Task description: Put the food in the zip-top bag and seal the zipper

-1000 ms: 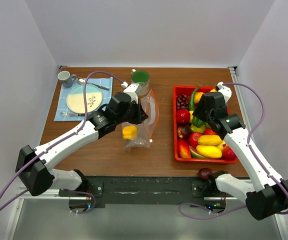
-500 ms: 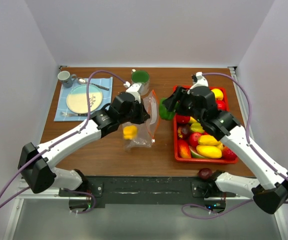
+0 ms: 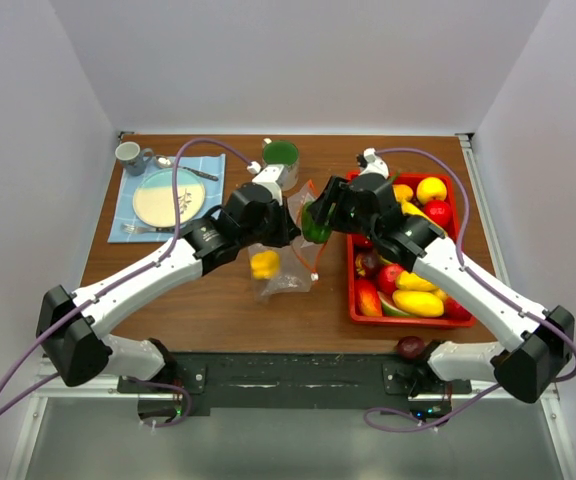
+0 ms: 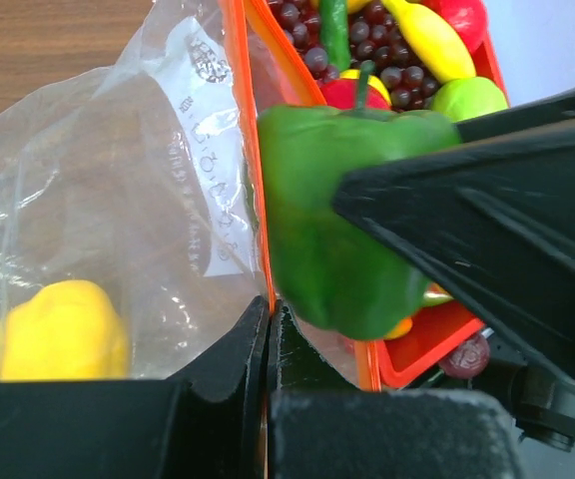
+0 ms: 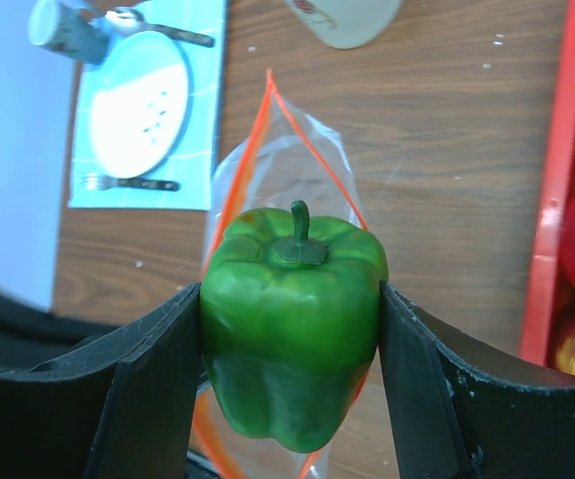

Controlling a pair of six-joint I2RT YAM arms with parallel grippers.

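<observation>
One second was enough for a big change. The right end effector (image 3: 317, 221), which had been low over the red tray (image 3: 350, 290) by the right edge of the table (image 3: 208, 305), has swung across to the middle. It carries a green pepper (image 5: 292, 324) clamped upright between its fingers, stem on top. The pepper now hangs at the open mouth of the zip-top bag (image 4: 108, 190), just beside the orange-red zipper (image 4: 251, 170); I cannot tell whether it touches the strip.

The left end effector (image 4: 268, 334) has stayed put, its fingers pressed together on the near lip of the bag. This holds the mouth up and spread toward the tray side. One yellow piece (image 3: 260, 264) already lies inside the bag, near its bottom.

To my eye this is the second piece about to go in. The pepper is lined up and only needs pushing past the lips and letting go. Most of the food (image 3: 418, 290) is still heaped in the tray, so filling has barely begun and sealing is a long way off.

As for writing, a column of dark print on a white panel runs down the clear film beside the zipper. It is crinkled and too small for me to read. I can see no brand name anywhere.
</observation>
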